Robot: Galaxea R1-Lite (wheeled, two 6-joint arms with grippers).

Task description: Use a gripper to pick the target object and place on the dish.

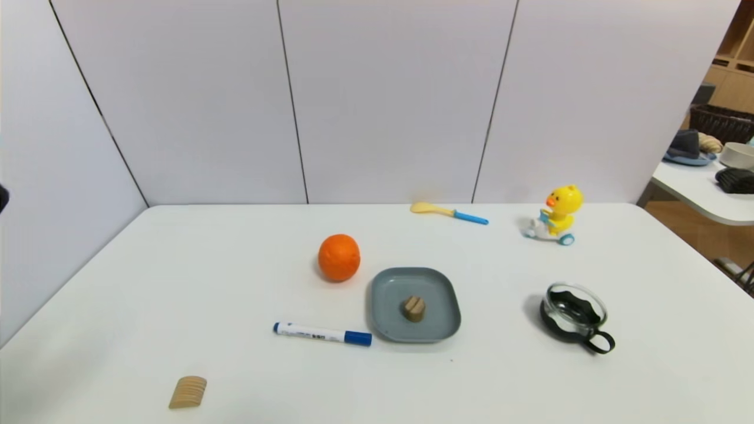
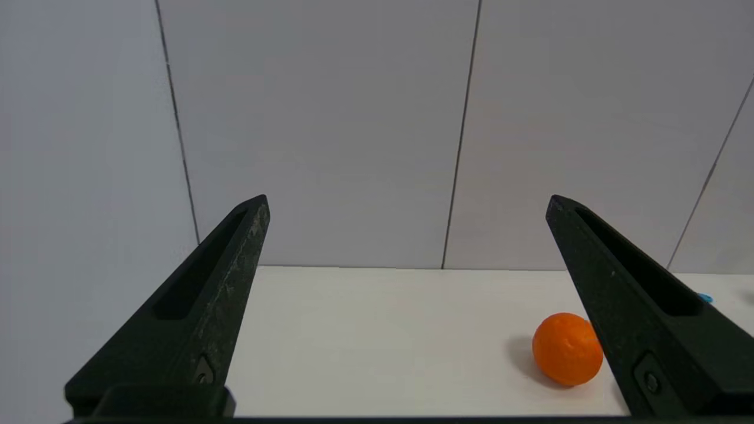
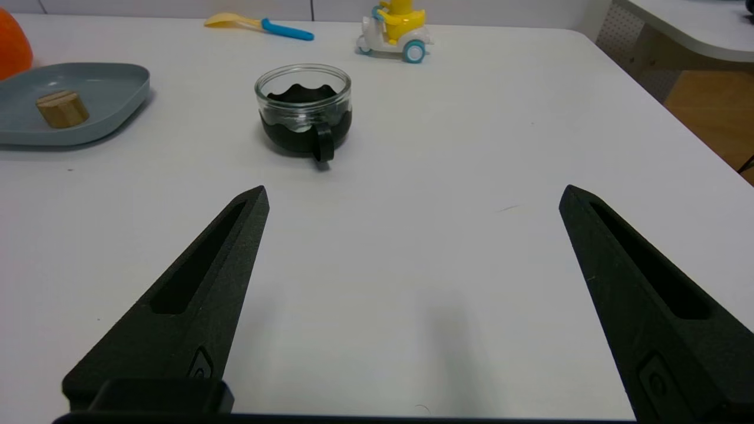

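The small tan wooden cylinder (image 1: 414, 308) (image 3: 62, 109) lies inside the grey-blue dish (image 1: 392, 282) (image 3: 112, 76) at the table's middle. Only a dark tip of my left gripper shows in the head view, at the left edge. My left gripper (image 2: 406, 203) is open with nothing between its fingers; it hangs over the left part of the table and faces the back wall. Low over the near right of the table, my right gripper (image 3: 412, 194) is open and holds nothing, well short of the dish.
An orange (image 1: 339, 257) (image 2: 566, 349) sits behind the dish on its left. A blue-capped marker (image 1: 321, 334) lies left of the dish, a ridged wooden wedge (image 1: 188, 392) near the front left. A glass cup in a black holder (image 1: 576, 315) (image 3: 304, 109), a duck toy (image 1: 555, 215) and a spoon (image 1: 449, 212) stand right and back.
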